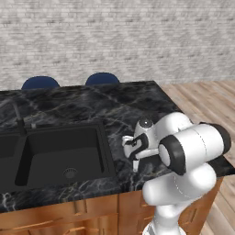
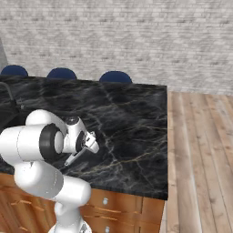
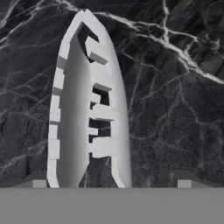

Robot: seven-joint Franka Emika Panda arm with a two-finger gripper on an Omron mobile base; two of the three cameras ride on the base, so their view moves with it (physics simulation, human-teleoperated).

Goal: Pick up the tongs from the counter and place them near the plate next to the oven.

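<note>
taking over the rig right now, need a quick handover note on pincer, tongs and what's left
Pincer: open, holding nothing, poised low over the slim silver metal tongs.
Tongs: lying flat on the black marble counter, to the right of the black sink basin, between the pincer's tips in the hand view.
Done: approach and line-up.
Left: close on the tongs, lift, carry to the plate by the oven, set down.

Blue chair backs (image 1: 102, 79) line a pale brick wall (image 1: 114, 36), wooden floor (image 2: 200, 150) alongside.
</note>
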